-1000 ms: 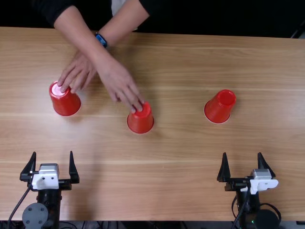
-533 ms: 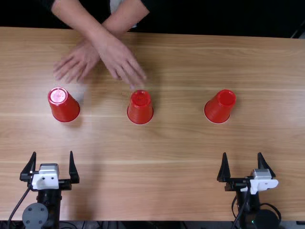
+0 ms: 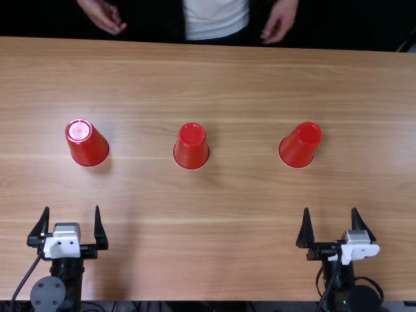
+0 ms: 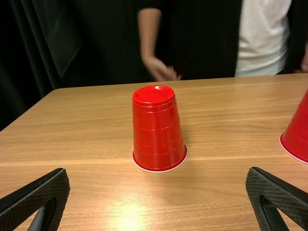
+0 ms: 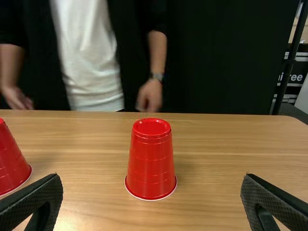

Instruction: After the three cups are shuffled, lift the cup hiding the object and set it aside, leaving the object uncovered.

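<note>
While inverted on woodgrain table, 3 tapered cups, prob. plastic

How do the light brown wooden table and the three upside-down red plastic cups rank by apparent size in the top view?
1. Light brown wooden table.
2. Left red plastic cup, middle red plastic cup, right red plastic cup: they look alike, so unranked.
</note>
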